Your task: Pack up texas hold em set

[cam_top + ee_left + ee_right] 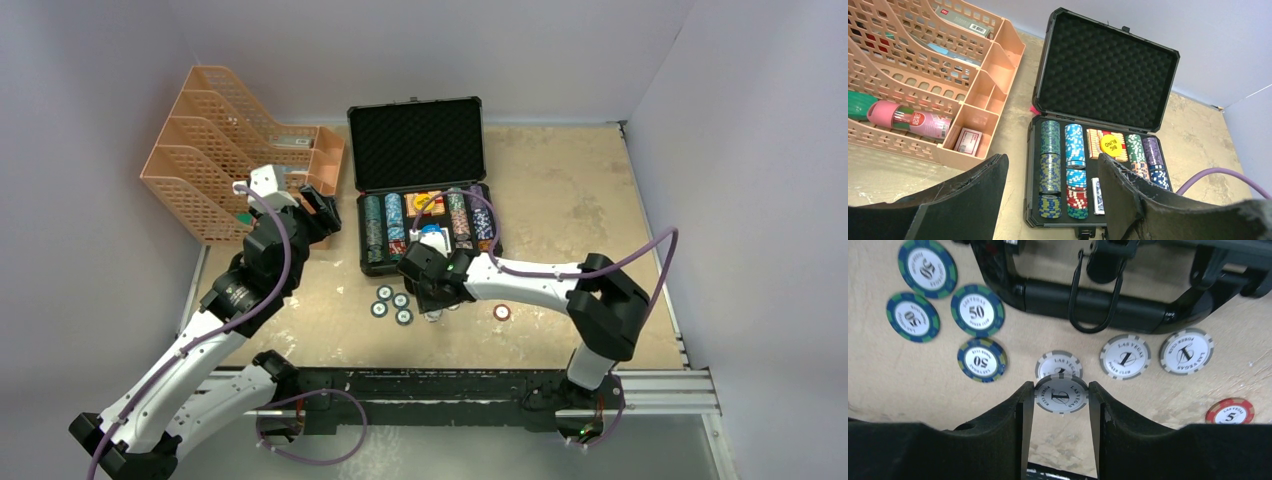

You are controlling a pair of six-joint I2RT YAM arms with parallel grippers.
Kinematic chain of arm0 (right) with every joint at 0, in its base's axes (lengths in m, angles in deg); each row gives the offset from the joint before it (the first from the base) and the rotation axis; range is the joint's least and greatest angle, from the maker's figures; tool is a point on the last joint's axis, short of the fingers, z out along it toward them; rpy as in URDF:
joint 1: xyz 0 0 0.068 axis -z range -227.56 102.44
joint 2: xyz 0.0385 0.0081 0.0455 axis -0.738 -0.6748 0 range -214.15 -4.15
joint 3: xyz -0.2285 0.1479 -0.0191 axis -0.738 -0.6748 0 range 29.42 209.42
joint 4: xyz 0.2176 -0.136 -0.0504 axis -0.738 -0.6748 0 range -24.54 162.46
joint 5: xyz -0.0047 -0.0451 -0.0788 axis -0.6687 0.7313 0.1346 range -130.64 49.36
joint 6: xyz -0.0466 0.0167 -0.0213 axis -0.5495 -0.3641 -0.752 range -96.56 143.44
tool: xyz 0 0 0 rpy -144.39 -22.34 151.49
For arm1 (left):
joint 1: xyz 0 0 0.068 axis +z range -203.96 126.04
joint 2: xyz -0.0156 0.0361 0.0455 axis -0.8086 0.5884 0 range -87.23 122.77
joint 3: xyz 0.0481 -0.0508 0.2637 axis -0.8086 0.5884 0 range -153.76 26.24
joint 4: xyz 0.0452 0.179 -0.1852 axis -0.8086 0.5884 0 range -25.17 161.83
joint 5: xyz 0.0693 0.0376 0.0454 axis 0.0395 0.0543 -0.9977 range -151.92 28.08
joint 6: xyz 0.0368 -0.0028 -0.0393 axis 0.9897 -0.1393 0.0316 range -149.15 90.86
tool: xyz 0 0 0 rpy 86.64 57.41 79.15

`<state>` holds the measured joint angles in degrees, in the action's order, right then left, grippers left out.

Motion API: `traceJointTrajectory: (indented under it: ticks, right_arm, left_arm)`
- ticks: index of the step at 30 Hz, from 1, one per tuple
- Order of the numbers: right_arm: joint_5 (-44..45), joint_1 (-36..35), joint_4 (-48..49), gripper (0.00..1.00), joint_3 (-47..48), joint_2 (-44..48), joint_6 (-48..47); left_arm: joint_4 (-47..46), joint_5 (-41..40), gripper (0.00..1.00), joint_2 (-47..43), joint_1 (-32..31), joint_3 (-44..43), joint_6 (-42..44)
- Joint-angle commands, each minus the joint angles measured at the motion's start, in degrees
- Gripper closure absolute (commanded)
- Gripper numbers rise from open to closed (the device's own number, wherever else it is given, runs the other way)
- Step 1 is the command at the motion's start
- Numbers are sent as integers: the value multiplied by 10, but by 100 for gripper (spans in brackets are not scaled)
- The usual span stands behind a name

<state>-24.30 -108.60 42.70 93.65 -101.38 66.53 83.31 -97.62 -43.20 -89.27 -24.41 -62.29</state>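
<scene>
Right wrist: white chip between fingers

On the right wrist view I read "LAS VEGAS POKER CLUB" and a "1" on the white chip in my right hand. The three white chips lying on the worktop say the same. The four blue-green chips show "50", and the red chip shows "5". In the case, a yellow disc reads "BIG BLIND".
</scene>
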Motion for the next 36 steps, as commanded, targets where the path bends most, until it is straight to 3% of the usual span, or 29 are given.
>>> traceJointTrajectory:
  ticks: [1,14,22,30,36]
  right_arm:
    - [27,15,12,55,27,-8,6]
    - [-38,19,52,53,10,-31,-41]
    - [-21,19,10,52,23,-56,-31]
    - [-21,20,6,38,31,-43,-23]
    - [11,39,-2,37,15,-1,21]
  left_arm:
    - [-18,-9,34,0,3,1,13]
    - [-19,-11,34,7,2,1,14]
    - [-19,-13,34,7,2,0,15]
    - [-19,-15,34,5,3,0,15]
    - [-17,-15,34,3,3,0,15]
